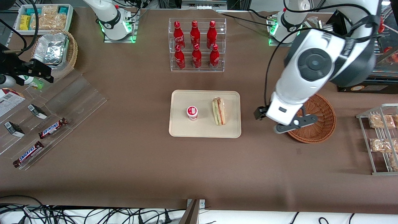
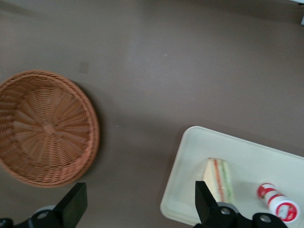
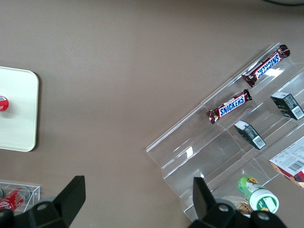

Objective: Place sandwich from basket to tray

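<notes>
The sandwich (image 1: pixel 219 111) (image 2: pixel 219 179), a white-bread wedge with green and pink filling, lies on the cream tray (image 1: pixel 205 130) (image 2: pixel 247 156), on the side nearer the working arm. The reddish-brown wicker basket (image 1: pixel 323 118) (image 2: pixel 45 128) sits beside the tray toward the working arm's end and holds nothing. My left gripper (image 1: pixel 262 113) (image 2: pixel 140 209) hangs above the bare table between tray and basket. It is open, fingers wide apart, with nothing between them. One fingertip (image 2: pixel 204 199) overlaps the tray's edge in the left wrist view.
A small red-and-white cup (image 1: pixel 192 113) (image 2: pixel 279 203) stands on the tray beside the sandwich. A clear rack of red bottles (image 1: pixel 196 45) stands farther from the camera. A wire rack with bagged snacks (image 1: pixel 381 137) is past the basket. Snickers bars (image 1: pixel 53 128) lie toward the parked arm's end.
</notes>
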Controlling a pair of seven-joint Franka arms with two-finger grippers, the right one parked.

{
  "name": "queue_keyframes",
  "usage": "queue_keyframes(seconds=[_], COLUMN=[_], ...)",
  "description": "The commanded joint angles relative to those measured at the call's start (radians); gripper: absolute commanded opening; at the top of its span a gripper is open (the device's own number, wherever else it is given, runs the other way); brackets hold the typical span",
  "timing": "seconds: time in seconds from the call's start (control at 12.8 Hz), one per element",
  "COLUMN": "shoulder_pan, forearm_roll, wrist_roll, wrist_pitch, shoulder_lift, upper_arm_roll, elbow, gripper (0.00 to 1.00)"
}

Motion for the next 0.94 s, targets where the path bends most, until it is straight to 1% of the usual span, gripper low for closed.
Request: queue_keyframes(seconds=[0.0,0.08,0.23,0.39,0.55,0.86], shoulder_pan=[-0.014,-0.006,-0.005,0.003,0.014,0.006], forearm_roll=[-0.096,-0.128,-0.209,-0.289,-0.316,-0.311], wrist_roll=[0.217,0.325,0.557,0.747,0.851,0.842], wrist_pitch=[-0.092,-0.108,-0.112,-0.111,-0.103,-0.097], shoulder_lift=[-0.004,-0.006,-0.015,-0.007,-0.007,0.011], upper_arm_roll=[0.14,0.192,0.344,0.448,0.481,0.48], elbow=[0.086,0.089,0.076,0.063,0.031,0.03], gripper=[1.0,1.0,1.0,1.0,1.0,1.0])
